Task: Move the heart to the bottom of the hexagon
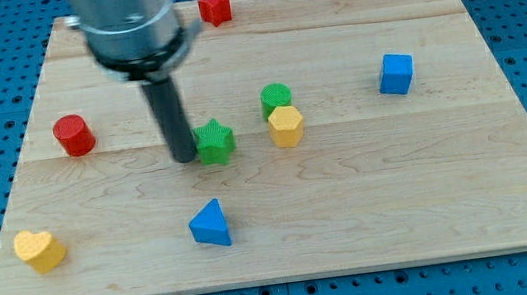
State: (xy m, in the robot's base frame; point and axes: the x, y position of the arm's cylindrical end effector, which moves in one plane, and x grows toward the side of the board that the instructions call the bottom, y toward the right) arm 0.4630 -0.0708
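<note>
The yellow heart [39, 249] lies near the bottom left corner of the wooden board [400, 191]. The yellow hexagon [285, 126] sits near the middle, touching the green cylinder [277, 97] just above it. My tip [185, 158] is at the left side of the green star [214, 141], touching or almost touching it. The tip is left of the hexagon and far up and right of the heart.
A red cylinder [73, 135] is at the left. A red star [215, 5] is at the top edge. A blue cube [396, 73] is at the right. A blue triangle [212, 224] is below the green star.
</note>
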